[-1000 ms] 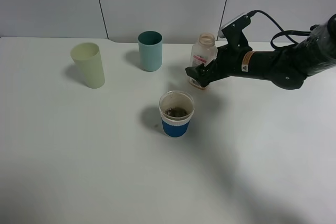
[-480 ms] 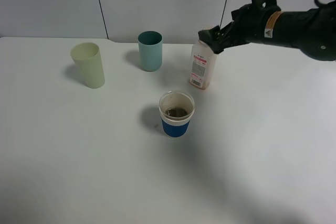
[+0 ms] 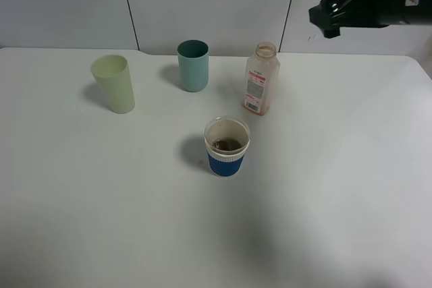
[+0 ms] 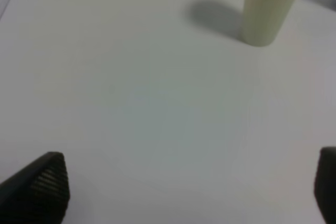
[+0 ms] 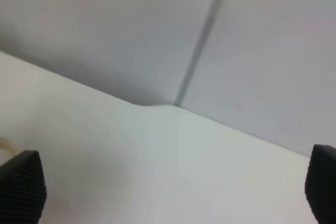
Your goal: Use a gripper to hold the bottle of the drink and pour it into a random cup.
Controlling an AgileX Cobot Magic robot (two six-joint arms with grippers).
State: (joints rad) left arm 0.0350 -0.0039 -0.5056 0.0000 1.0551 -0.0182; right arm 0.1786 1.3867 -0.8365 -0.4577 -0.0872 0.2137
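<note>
A: So where does the bottle (image 3: 261,79) stand?

B: Upright on the worktop (image 3: 324,187), cap off, nearly drained, just beyond the blue-banded cup (image 3: 227,146), which has brown drink in its bottom.

A: And the right pincer (image 3: 326,16)?

B: High over the worktop's far edge, well apart from the bottle, its fingers spread wide with nothing between them.

A: The left pincer (image 4: 184,182)?

B: Wide apart too, hovering over bare worktop near the pale yellow-green tumbler (image 3: 114,83). A teal tumbler (image 3: 193,65) stands near the bottle.
</note>
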